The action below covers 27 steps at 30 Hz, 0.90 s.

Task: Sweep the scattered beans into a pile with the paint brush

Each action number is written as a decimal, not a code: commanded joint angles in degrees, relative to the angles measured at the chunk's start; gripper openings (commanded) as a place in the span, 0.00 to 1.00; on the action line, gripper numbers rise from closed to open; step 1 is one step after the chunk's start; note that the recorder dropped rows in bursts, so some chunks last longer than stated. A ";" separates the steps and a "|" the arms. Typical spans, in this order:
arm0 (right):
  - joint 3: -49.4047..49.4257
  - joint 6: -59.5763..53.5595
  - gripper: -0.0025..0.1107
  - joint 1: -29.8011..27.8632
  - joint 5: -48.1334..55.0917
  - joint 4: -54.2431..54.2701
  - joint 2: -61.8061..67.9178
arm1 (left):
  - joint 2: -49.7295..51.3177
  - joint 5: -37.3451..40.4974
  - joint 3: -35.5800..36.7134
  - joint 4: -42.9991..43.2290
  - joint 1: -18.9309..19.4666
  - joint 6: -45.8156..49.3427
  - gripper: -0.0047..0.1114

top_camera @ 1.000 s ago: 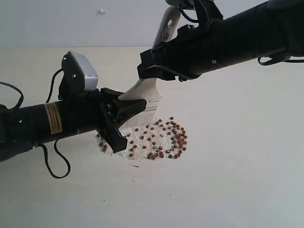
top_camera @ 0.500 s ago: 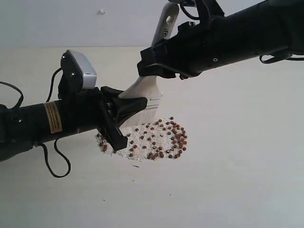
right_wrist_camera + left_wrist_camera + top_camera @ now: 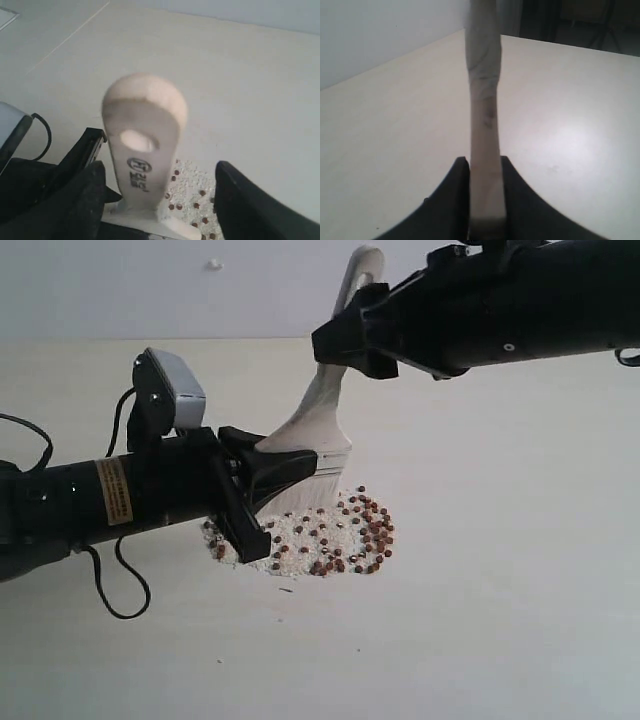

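Observation:
The paint brush (image 3: pixel 318 415) stands tilted, its off-white bristles held in the air above the beans (image 3: pixel 352 536), which lie as a reddish-brown cluster among fine white grains. My left gripper (image 3: pixel 268 490) is shut on the brush near its ferrule; in the left wrist view the pale handle (image 3: pixel 484 125) is pinched edge-on between the black fingers of that gripper (image 3: pixel 485 167). My right gripper (image 3: pixel 350 338) is open beside the upper handle. In the right wrist view the holed handle end (image 3: pixel 144 145) stands between the wide-apart fingers of the right gripper (image 3: pixel 159 170), touching neither, with beans (image 3: pixel 200 192) below.
The pale tabletop (image 3: pixel 500 570) stretches around the pile. The left arm's grey wrist camera (image 3: pixel 172 390) and its black cable (image 3: pixel 118 580) sit left of the pile. The right arm (image 3: pixel 520 305) crosses above the back of the table.
My right gripper has let go of the brush handle and lifted up and to the right. The left gripper still holds the brush, which leans a little more upright.

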 commanded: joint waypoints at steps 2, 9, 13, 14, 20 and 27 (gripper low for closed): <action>3.87 -0.54 0.55 -0.17 -5.82 -0.21 -6.82 | -0.19 -1.54 -0.20 -1.20 -0.19 -1.44 0.04; 10.34 -0.64 0.55 -0.17 -8.22 -1.06 -18.40 | -0.19 -1.54 -0.20 -1.41 -0.19 -3.06 0.04; 16.05 -0.15 0.48 -0.17 -6.31 -0.50 -28.64 | -0.19 -1.54 -0.20 -1.41 -0.19 -3.94 0.04; 17.51 -0.15 0.45 -0.17 -5.81 -0.50 -30.99 | -0.19 -1.54 -0.20 -1.41 -0.19 -4.37 0.04; 29.18 -0.03 0.30 -0.17 0.13 -0.05 -47.25 | -0.19 -1.54 -0.20 -0.77 -0.19 -6.24 0.04; 42.70 -1.67 0.26 -0.17 0.47 8.01 -63.48 | -0.30 -3.36 -0.20 1.37 -0.19 -9.21 0.04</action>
